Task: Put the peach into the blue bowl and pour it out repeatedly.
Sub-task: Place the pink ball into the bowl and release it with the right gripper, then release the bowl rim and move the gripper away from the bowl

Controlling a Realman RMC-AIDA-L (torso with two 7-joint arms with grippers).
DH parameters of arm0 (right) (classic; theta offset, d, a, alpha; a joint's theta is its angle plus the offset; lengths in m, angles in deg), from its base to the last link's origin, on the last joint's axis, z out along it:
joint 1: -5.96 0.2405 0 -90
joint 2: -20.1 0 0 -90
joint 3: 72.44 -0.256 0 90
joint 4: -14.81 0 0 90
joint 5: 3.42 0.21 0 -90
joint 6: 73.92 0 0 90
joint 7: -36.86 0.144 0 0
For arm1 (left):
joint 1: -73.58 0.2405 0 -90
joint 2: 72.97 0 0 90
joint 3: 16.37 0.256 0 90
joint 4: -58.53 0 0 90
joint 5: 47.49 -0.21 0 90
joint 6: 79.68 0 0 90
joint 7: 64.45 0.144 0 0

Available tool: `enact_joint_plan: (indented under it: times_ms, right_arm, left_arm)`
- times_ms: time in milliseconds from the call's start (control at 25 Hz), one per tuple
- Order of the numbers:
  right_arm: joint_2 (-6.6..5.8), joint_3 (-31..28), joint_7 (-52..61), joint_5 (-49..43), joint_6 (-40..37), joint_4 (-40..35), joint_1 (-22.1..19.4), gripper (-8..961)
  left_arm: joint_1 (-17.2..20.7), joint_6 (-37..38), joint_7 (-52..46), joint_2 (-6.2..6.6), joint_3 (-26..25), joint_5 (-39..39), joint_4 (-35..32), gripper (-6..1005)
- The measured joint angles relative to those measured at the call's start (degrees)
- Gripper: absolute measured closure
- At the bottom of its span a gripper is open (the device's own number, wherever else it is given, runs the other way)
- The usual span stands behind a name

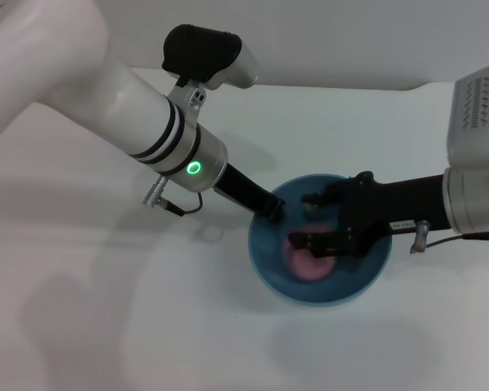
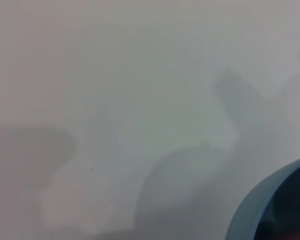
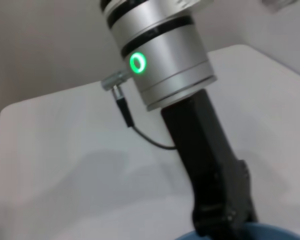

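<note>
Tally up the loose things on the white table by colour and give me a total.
Pink: 1, the small round matte pink peach, lying inside the bowl.
Light blue: 1, the round, deep, glossy light-blue bowl.
Total: 2.

A plain white table (image 1: pixel 106 309) lay beneath and all around both grippers, smooth and unmarked. Soft grey shadows (image 2: pixel 165 195) fell across the table beside the left gripper. Beyond the grippers, at the table's far edge, a pale wall (image 1: pixel 350 37) rose behind it.
</note>
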Motion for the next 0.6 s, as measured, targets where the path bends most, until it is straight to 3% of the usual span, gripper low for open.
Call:
enact_joint_plan:
  times_ms: [360, 600]
  right_arm:
    - [0.12, -8.4, -0.3, 0.6, 1.9, -0.7, -2.2, 304]
    - [0.12, -11.0, -0.7, 0.6, 4.6, -0.2, -3.6, 304]
  left_arm:
    - [0.4, -0.7, 0.6, 0.15, 1.3, -3.7, 0.3, 1000]
    - [0.0, 0.2, 0.6, 0.03, 2.8, -6.8, 0.3, 1000]
